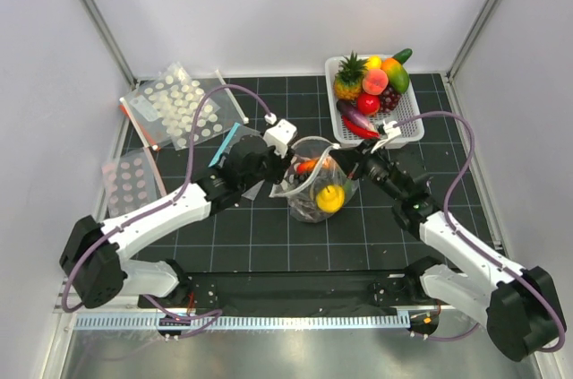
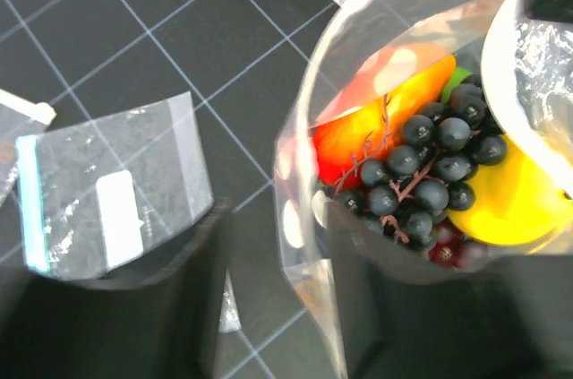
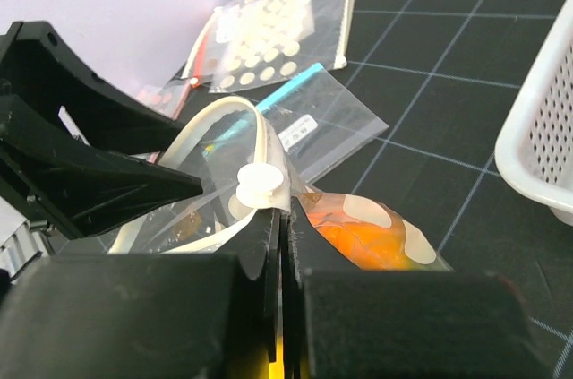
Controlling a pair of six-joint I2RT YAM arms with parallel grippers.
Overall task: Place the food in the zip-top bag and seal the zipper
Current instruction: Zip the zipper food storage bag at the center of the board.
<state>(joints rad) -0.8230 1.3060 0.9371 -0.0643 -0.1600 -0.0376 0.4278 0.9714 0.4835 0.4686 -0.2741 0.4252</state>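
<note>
The zip-top bag [image 1: 309, 184] stands at the table's centre with its mouth wide open. It holds dark grapes [image 2: 430, 164], a yellow piece [image 2: 524, 204] and an orange-red piece [image 2: 376, 119]. My left gripper [image 2: 276, 218] is open, and the bag's left side edge [image 2: 309, 245] hangs between its fingers, against the right one. In the top view the left gripper [image 1: 279, 168] is at the bag's left side. My right gripper [image 3: 283, 227] is shut on the white zipper strip at the bag's right end, just below the small white tab [image 3: 260, 189]. In the top view the right gripper [image 1: 349, 162] is at that end.
A white basket [image 1: 407, 128] at the back right holds more toy food, among it a pineapple [image 1: 348, 79] and an aubergine [image 1: 354, 114]. A plain clear bag with a blue strip [image 2: 107, 191] lies left of the left gripper. Dotted clear sheets [image 1: 179, 103] lie at the back left.
</note>
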